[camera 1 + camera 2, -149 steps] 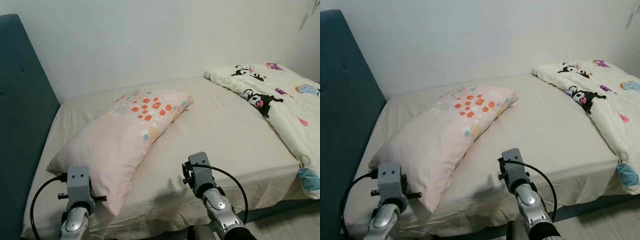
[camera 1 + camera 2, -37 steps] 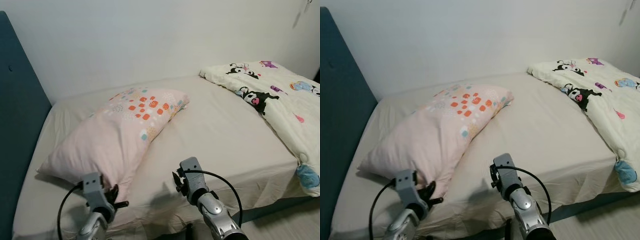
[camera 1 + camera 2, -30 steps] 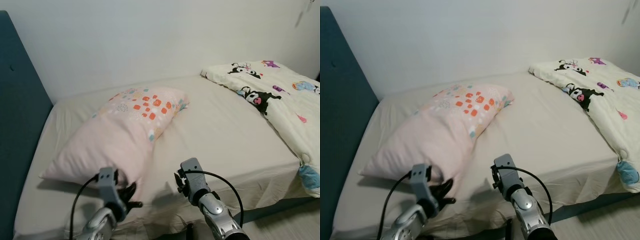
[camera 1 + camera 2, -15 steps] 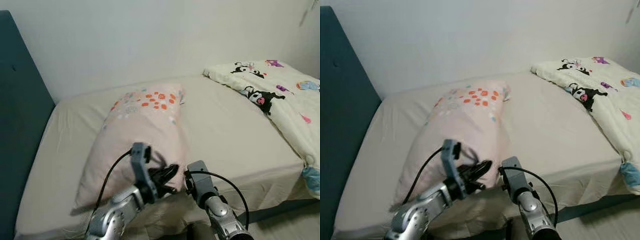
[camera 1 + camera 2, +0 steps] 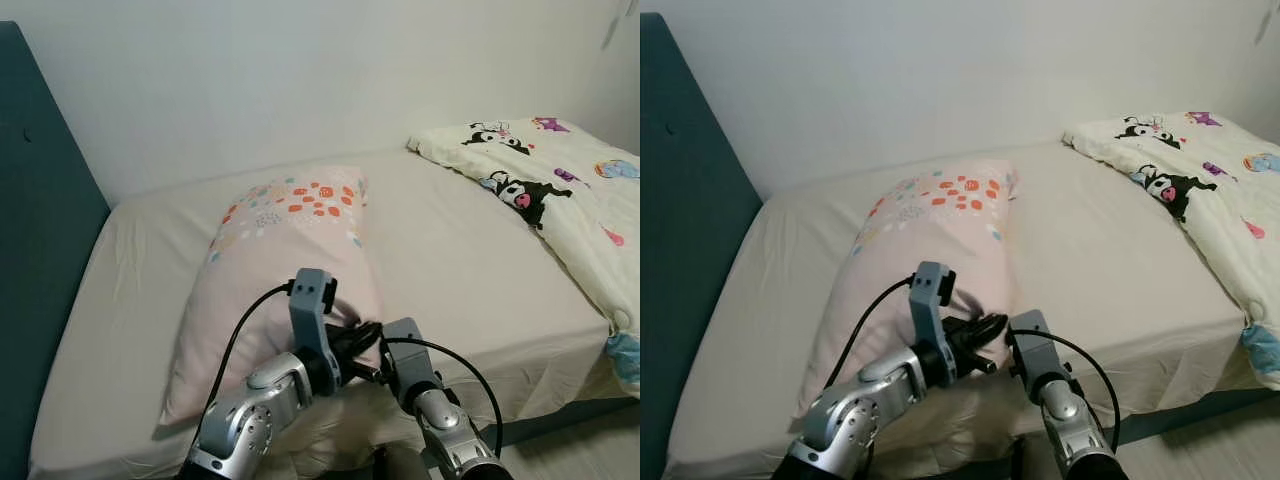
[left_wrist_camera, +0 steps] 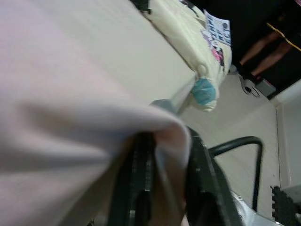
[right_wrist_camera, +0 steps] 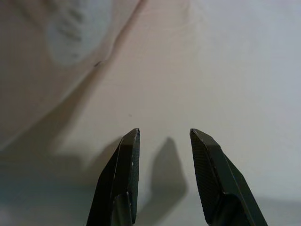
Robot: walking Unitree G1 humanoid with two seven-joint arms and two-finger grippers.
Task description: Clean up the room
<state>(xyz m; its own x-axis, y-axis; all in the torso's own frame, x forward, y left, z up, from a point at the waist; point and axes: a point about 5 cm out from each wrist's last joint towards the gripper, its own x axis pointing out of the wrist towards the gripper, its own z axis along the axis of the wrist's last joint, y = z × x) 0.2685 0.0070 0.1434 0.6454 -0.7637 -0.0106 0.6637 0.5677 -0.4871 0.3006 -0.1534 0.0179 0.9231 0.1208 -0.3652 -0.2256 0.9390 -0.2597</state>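
Observation:
A pink pillow (image 5: 285,250) with orange and pastel squares lies lengthwise on the beige bed sheet (image 5: 470,280). My left gripper (image 5: 358,342) is shut on the pillow's near corner, close to the bed's front edge. In the left wrist view the pink fabric (image 6: 70,94) is bunched between the two black fingers (image 6: 137,188). My right gripper (image 7: 164,133) is open just to the right of that corner, over bare sheet, with nothing between its fingers. Its wrist block (image 5: 403,348) hides the fingers in the eye views.
A cream quilt (image 5: 560,190) with cartoon figures covers the bed's right side and hangs over the front edge. A teal headboard (image 5: 45,260) stands at the left and a white wall (image 5: 300,80) runs behind the bed. Floor (image 5: 590,445) shows at the lower right.
My left gripper has swung right and up with the pillow corner in it. The pillow has turned from lying diagonally to lying lengthwise. The right arm has barely moved.

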